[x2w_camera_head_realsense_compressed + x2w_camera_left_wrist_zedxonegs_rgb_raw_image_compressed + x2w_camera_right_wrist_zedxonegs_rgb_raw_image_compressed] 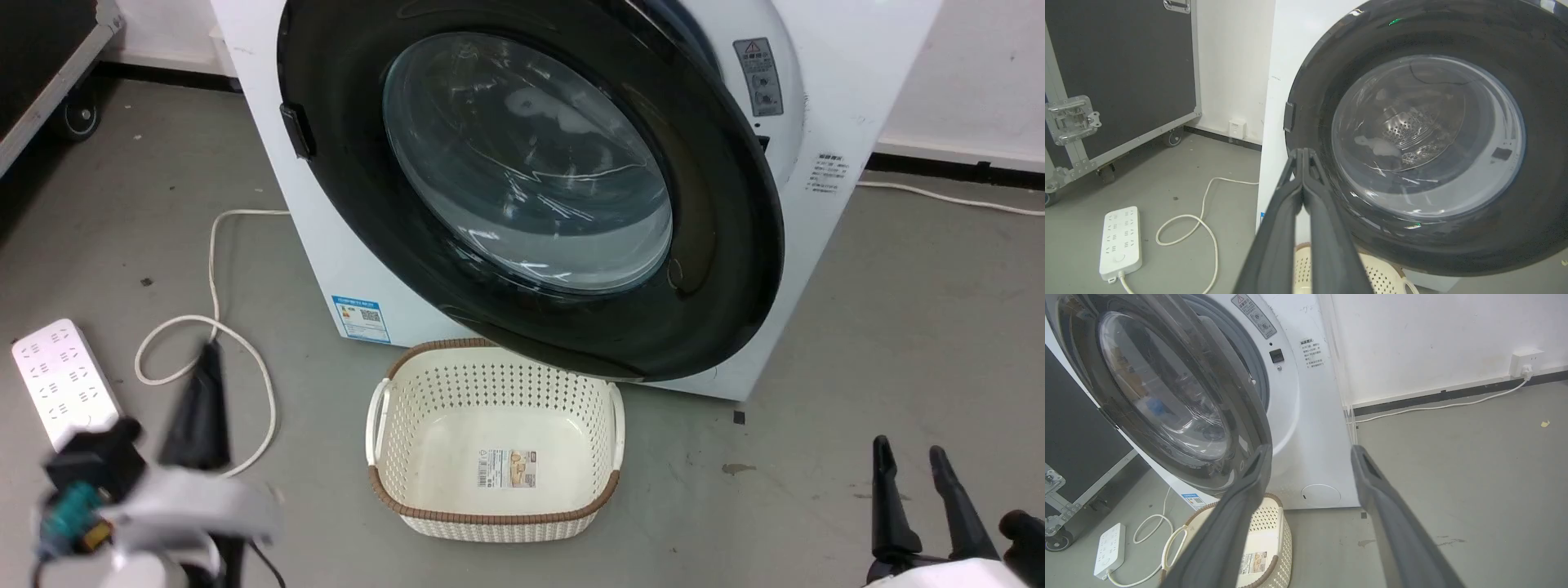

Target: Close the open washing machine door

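Washing machine door (531,180) ajar, swung out from the white machine front (849,98); lower rim hangs over a cream basket (490,384) on the floor (898,327). Left pincer (1302,155): fingers pressed together, empty, apart from door. Right pincer (908,451): spread wide, empty, low right.

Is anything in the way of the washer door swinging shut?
Nothing visible. In the right wrist view the gap between the door and the machine looks clear. The basket sits on the floor under the door's lower edge, apparently below its swing.
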Controlling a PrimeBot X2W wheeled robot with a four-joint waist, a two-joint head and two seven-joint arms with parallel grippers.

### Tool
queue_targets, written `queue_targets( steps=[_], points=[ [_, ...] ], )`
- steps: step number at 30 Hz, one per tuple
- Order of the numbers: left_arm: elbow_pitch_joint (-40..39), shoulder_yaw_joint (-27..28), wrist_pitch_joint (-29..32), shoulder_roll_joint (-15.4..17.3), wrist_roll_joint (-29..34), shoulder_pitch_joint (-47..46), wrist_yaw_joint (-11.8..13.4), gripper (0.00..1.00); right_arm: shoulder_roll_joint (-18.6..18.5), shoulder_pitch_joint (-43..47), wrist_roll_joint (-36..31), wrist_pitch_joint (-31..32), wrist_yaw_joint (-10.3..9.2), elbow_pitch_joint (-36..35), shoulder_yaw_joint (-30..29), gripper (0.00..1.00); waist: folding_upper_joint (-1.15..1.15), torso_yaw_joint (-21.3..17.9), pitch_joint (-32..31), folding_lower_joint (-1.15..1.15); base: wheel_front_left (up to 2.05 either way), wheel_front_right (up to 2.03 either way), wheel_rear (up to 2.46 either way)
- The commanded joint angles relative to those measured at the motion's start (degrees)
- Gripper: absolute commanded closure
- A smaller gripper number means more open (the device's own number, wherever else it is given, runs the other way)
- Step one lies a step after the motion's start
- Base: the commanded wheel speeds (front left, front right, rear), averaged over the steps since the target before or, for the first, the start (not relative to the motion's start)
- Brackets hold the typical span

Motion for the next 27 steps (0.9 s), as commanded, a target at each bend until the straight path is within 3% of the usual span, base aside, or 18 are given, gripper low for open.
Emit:
queue_targets(
  steps=[1, 7, 8, 9, 10, 26, 27],
  points=[
    [0.2, -0.7, -0.3, -0.5, -0.5, 1.8, -0.9, 1.0, 0.0, 0.5, 0.4, -0.2, 0.06, 0.2, 0.4, 0.0, 0.0, 0.0, -0.2, 0.0, 0.0, 0.0, 0.0],
    [1.8, -3.3, 1.1, -1.7, -2.5, 5.3, -3.4, 1.0, 0.0, 0.9, 0.9, -0.2, 0.06, 0.8, 1.5, 0.0, 0.0, -0.1, -0.8, 0.0, 0.0, 0.0, 0.0],
    [2.1, -3.7, 1.6, -1.8, -2.8, 5.6, -3.9, 0.84, 0.0, 0.9, 0.9, -0.2, 0.06, 0.8, 1.6, 0.0, 0.0, -0.2, -0.9, 0.0, 0.0, 0.0, 0.0],
    [2.2, -4.0, 1.8, -1.9, -3.1, 5.7, -4.3, 0.35, 0.0, 1.0, 1.0, -0.2, 0.06, 0.9, 1.8, 0.0, 0.0, -0.2, -1.0, 0.0, 0.0, 0.0, 0.0],
    [2.5, -4.3, 1.9, -1.9, -3.4, 5.8, -4.7, 0.0, 0.0, 1.0, 1.0, -0.2, 0.06, 0.9, 1.9, 0.0, 0.0, -0.3, -1.0, 0.0, 0.0, 0.0, 0.0],
    [2.5, -5.7, 0.6, -0.7, 1.6, 5.3, -3.6, 0.0, 0.0, 1.1, -1.0, -0.2, 0.06, 0.4, 2.0, 0.0, 0.0, -0.5, -1.6, 0.0, 0.0, 0.0, 0.0],
    [2.4, -6.0, 0.5, -0.5, 2.3, 5.3, -3.4, 0.0, 0.0, 1.1, -1.2, -0.2, 0.06, 0.4, 1.8, 0.45, 0.0, -0.5, -1.6, 0.0, 0.0, 0.0, 0.0]
  ],
)
